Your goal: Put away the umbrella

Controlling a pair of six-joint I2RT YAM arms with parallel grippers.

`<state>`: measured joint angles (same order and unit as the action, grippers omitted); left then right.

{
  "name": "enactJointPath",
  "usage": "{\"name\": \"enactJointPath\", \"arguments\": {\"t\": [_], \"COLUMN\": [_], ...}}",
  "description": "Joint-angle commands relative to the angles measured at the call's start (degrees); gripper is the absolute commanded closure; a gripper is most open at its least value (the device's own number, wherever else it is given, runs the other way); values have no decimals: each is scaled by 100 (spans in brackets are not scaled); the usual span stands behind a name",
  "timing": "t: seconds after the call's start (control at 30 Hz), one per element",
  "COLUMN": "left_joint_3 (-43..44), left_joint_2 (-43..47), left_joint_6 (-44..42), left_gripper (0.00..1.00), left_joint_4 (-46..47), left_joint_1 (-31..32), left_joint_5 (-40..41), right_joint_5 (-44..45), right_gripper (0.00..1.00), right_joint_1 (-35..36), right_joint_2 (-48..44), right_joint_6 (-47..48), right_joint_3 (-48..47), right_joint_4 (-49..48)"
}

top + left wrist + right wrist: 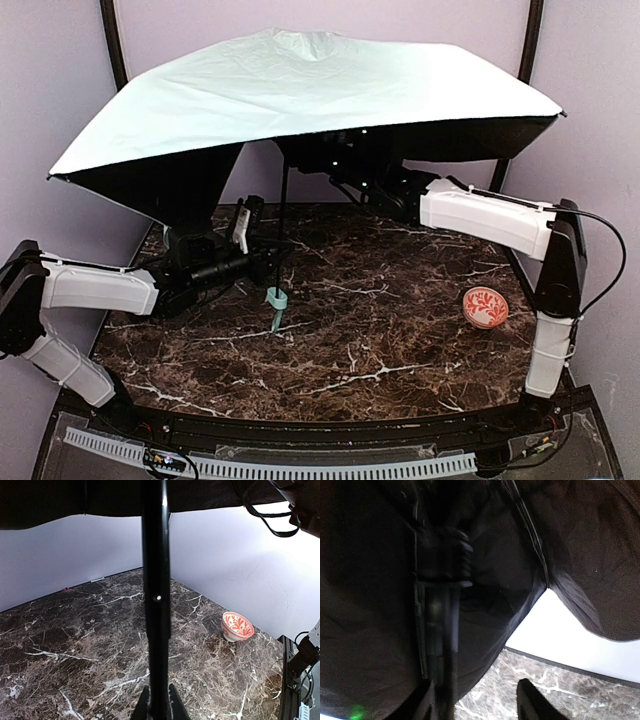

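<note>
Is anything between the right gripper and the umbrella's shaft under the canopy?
Nothing visible does. In the right wrist view the shaft stands directly ahead of the open right gripper, only black lining behind it.

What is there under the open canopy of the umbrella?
Visible are the black lining, the thin black shaft, which the left claw grips, and the right arm reaching in. From above, the canopy hides the right claw and the shaft's top.
</note>
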<state>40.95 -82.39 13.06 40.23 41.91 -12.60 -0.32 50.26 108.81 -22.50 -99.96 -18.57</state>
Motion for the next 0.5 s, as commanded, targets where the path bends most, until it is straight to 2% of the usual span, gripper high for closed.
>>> {"name": "enactJointPath", "arguments": {"t": [0.0,0.03,0.13,0.2,0.27,0.37,0.47], "left_joint_3": [38,54,37,27,59,282,700], "left_joint_2": [320,320,324,341,390,515,586], "left_joint_6": [-321,-354,-383,-383,-423,-676,-822], "left_gripper": [100,100,100,100,98,65,46], "left_joint_4": [304,225,227,262,243,-58,-667], "left_joint_1": [28,28,28,35,28,28,28], "left_joint_5": [-39,-13,-40,-108,-292,-891,-1126], "right_joint_5": [243,198,152,93,-208,-766,-1283], "right_gripper": [53,65,89,98,100,100,100], "right_joint_1": [17,22,11,-2,-78,-250,-322], "right_joint_2": [173,201,284,253,156,-32,-121], "right_joint_6": [10,11,-5,-60,-342,-1044,-1486], "right_joint_3": [-379,-439,-606,-593,-535,-447,-595], "right_joint_4": [192,198,304,302,200,-198,-524]}}
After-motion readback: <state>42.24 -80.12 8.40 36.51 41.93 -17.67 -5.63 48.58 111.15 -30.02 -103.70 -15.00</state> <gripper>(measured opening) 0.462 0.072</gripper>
